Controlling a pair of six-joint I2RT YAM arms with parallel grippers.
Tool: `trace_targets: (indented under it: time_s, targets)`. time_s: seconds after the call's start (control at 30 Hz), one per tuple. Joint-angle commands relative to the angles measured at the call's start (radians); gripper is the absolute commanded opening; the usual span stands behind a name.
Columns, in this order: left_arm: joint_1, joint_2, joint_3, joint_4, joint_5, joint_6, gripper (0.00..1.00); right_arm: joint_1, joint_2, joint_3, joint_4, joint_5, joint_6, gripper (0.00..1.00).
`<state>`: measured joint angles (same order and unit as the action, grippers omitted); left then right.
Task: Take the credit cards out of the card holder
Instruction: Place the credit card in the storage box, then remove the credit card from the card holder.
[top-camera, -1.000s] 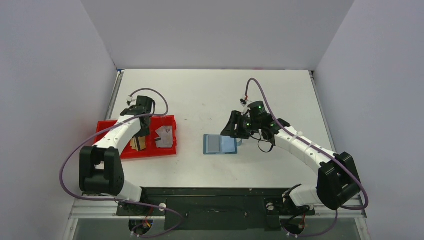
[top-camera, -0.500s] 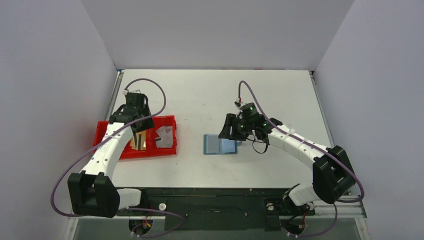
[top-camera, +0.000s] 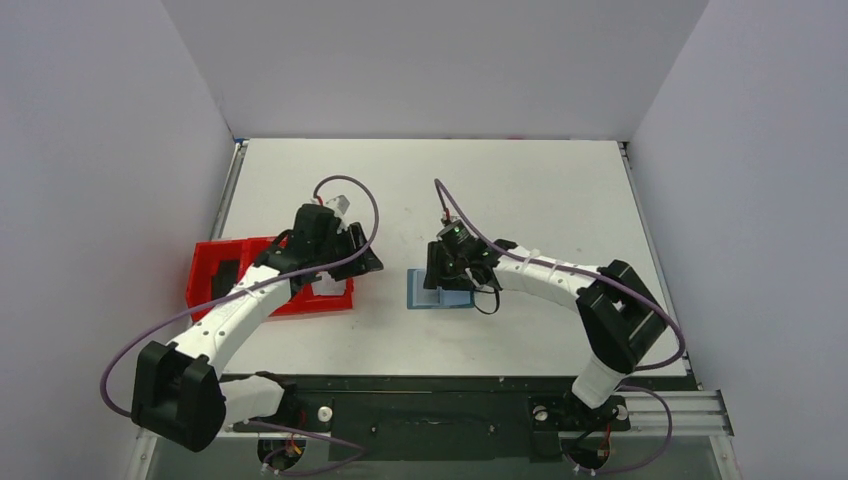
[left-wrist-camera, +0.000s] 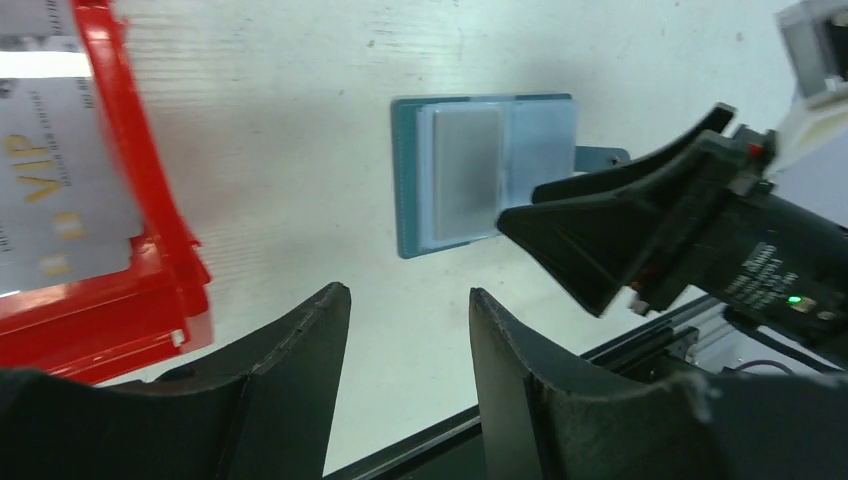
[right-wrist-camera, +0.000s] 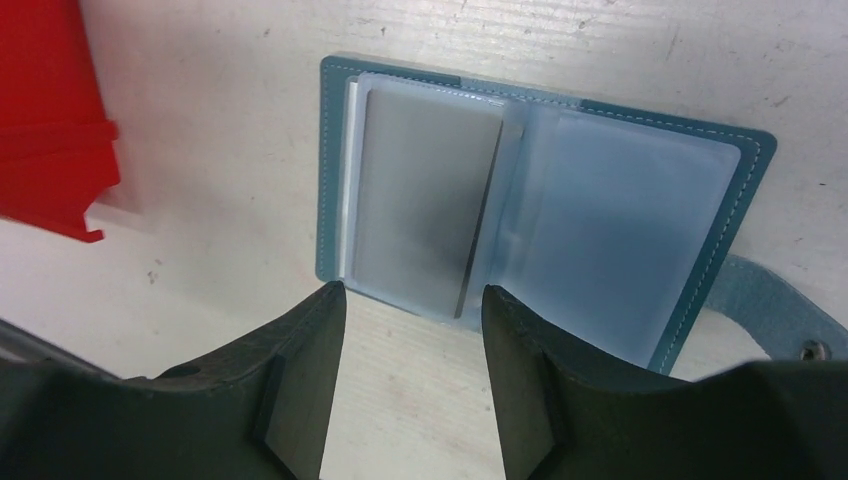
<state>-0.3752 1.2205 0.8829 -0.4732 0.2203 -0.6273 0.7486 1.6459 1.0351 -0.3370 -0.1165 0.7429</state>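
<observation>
White desk (top-camera: 520, 180) between plain pale walls carries all we see. Our right pincer (right-wrist-camera: 410, 295) hangs released and empty just above the open blue card holder (right-wrist-camera: 620, 210). The holder lies flat mid-desk, with a grey card (right-wrist-camera: 425, 200) in its left clear pocket. Our left pincer (left-wrist-camera: 408, 293), likewise released and empty, hovers between the holder and the red tray (left-wrist-camera: 150, 260), where a silver VIP card (left-wrist-camera: 60, 200) lies.

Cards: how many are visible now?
2. A silvery VIP card lies in the red tray; a grey card sits in the left sleeve of the open blue holder. The left arm covers part of the tray, so others may be hidden.
</observation>
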Motion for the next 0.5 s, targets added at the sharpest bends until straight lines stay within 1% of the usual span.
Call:
trace_targets:
  time_s: [0.0, 0.13, 0.33, 0.47]
  targets:
    - [-0.032, 0.010, -0.041, 0.196, 0.073, -0.114, 0.45, 0.032, 0.053, 0.053, 0.020, 0.126, 0.032, 0.49]
    - [-0.059, 0.025, -0.070, 0.242, 0.067, -0.141, 0.45, 0.055, 0.100, 0.069, 0.024, 0.170, 0.042, 0.49]
    - [-0.072, 0.066, -0.090, 0.272, 0.077, -0.146, 0.45, 0.069, 0.145, 0.089, 0.031, 0.197, 0.051, 0.49]
    - [-0.085, 0.086, -0.106, 0.285, 0.058, -0.151, 0.46, 0.077, 0.165, 0.099, 0.018, 0.211, 0.042, 0.49]
